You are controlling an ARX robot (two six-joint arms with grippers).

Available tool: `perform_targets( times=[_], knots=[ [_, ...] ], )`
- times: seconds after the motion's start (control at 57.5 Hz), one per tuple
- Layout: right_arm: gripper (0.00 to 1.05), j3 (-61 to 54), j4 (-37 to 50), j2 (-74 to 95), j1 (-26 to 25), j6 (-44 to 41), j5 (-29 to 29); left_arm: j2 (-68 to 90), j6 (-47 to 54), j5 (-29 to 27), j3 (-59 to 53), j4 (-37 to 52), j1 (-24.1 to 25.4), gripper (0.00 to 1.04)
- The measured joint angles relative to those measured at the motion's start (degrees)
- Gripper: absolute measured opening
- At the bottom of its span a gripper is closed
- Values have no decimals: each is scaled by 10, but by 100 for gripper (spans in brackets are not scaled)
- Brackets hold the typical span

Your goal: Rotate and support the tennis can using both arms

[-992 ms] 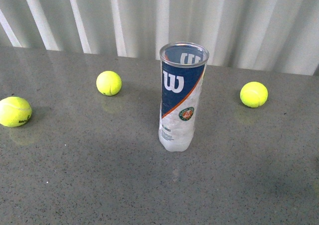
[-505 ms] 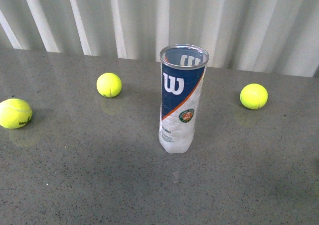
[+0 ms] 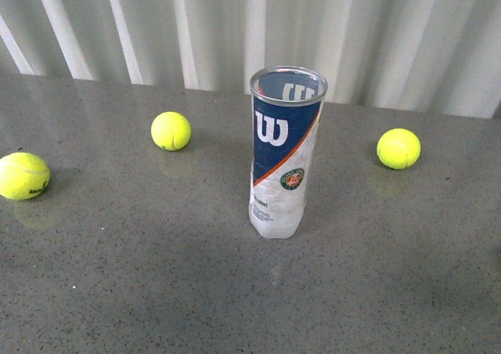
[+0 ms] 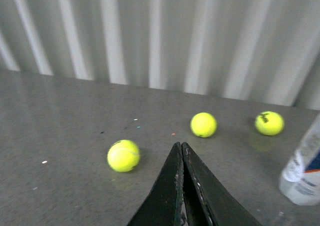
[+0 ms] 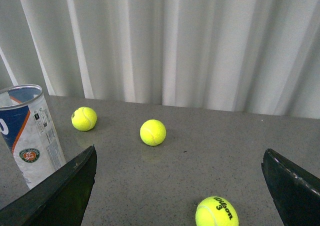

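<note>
**Little has changed: can upright, arms not yet on it**

We see the tennis can (image 3: 286, 152) upright on the bench (image 3: 117, 283), open end up, where it stood a second ago; only the view has wobbled slightly. Our left tool (image 4: 181, 151) is closed on nothing; our right tool (image 5: 180, 186) is spread wide and empty. Neither touches the can, though the left wrist view is blurry. Rotation seems not yet begun.
</note>
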Motion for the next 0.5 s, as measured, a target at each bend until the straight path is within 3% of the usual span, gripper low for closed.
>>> perform_targets(
  times=[0.122,0.505],
  knots=[
    [98,0,0,0,0,0,-1,-21,0,-5,-9,-9,-28,4],
    [98,0,0,0,0,0,0,-80,0,-10,-33,-33,-28,4]
  ],
)
